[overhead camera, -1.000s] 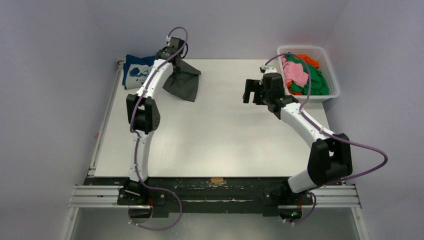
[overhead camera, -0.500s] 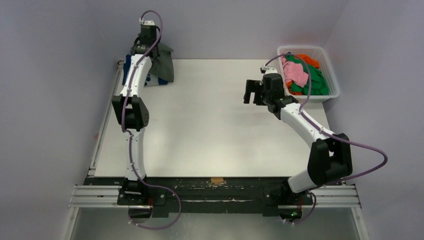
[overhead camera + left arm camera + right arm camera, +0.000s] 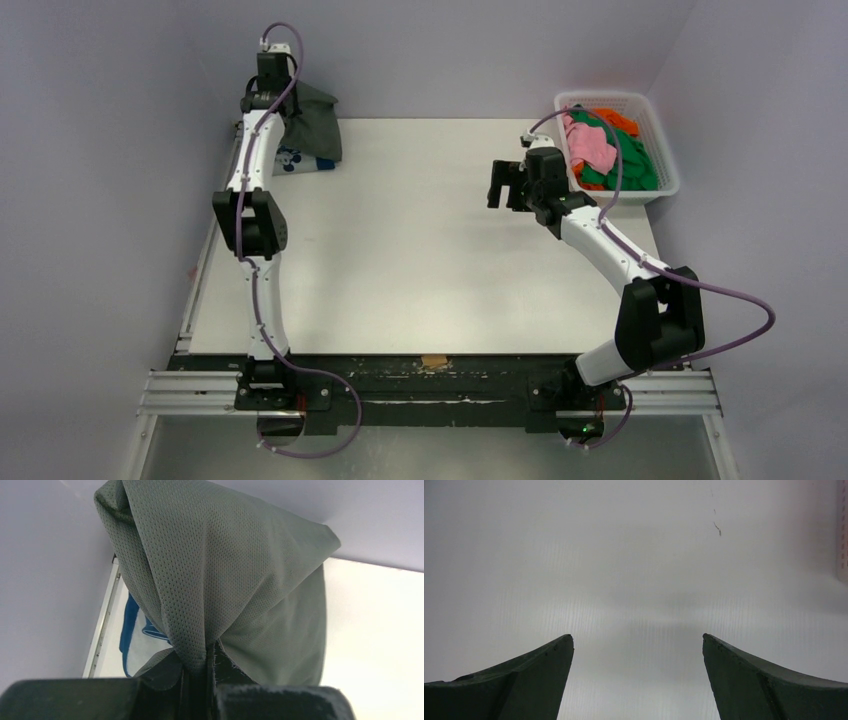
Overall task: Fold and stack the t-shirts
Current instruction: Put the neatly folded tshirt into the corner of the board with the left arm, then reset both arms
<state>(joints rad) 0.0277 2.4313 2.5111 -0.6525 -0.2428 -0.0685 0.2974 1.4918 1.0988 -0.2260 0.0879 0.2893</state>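
Above white table (image 3: 420, 260), left hand (image 3: 209, 677) pinches grey tee (image 3: 240, 580), right hand (image 3: 637, 637) gapes; navy tee (image 3: 129, 630) perhaps cartoon-printed.

My left arm reaches to the far left corner of the table (image 3: 430, 260), where my left claw (image 3: 283, 100) pinches the dark grey tee (image 3: 318, 125), which hangs bunched over the navy blue tee (image 3: 297, 160) lying at the table's edge. My right claw (image 3: 505, 186) hangs with fingers spread above the tabletop, near the white basket (image 3: 605, 97) holding a pink tee (image 3: 592, 143), green tees (image 3: 632, 160) and an orange tee (image 3: 620, 120).
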